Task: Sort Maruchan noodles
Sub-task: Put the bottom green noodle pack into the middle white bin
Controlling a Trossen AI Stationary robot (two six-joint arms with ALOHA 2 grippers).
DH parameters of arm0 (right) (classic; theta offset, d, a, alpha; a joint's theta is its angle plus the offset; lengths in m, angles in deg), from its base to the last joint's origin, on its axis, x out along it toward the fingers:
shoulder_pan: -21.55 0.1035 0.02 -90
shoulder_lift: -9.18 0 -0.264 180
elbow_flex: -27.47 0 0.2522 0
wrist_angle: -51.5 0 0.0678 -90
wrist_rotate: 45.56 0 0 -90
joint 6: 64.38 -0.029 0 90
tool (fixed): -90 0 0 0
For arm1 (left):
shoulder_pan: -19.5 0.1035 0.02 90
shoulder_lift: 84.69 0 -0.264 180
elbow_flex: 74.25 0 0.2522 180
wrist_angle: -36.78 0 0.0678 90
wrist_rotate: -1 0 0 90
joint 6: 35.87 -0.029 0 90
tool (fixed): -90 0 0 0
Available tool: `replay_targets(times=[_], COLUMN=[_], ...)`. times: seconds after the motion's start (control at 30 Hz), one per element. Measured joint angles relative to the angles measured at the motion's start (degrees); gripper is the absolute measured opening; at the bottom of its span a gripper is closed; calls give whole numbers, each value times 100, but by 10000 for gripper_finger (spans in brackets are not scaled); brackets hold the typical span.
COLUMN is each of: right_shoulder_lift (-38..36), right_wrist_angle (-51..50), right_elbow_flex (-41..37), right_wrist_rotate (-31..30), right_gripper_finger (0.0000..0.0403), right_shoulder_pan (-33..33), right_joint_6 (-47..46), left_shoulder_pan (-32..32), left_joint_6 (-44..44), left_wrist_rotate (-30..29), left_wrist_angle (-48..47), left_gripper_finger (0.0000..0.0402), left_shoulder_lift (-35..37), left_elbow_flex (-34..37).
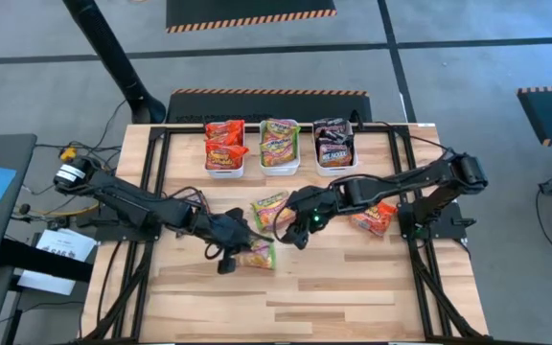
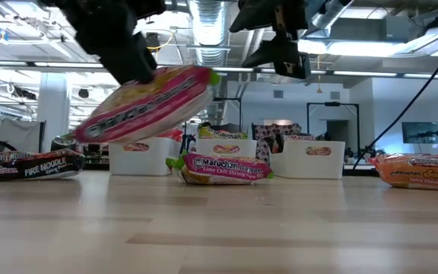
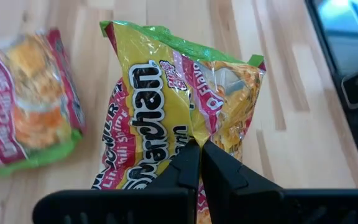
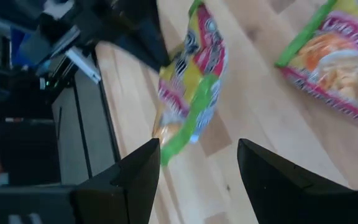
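I count three white bins at the table's far edge. Loose from the bins I see four noodle packets: two green-yellow ones, one lifted and one lying, plus one orange packet lying right of them and a black one at the left.

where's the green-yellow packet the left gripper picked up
In the high view the green-yellow packet hangs pinched in the left gripper above the table's near middle, just in front of another green packet lying flat.
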Motion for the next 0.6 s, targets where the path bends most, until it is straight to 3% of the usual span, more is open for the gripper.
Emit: replay_targets(times=[0.6], right_shoulder_lift=[0], right_wrist_angle=[20], right_elbow_flex=[0], right_wrist_rotate=[52], right_gripper_finger=[240], right_shoulder_pan=[-288], right_joint_6=[-61], left_shoulder_pan=[444], left_joint_6=[-307], left_wrist_rotate=[-299], left_wrist_angle=[1310], left_gripper_finger=[0], left_shoulder_lift=[4], left_elbow_flex=[-4])
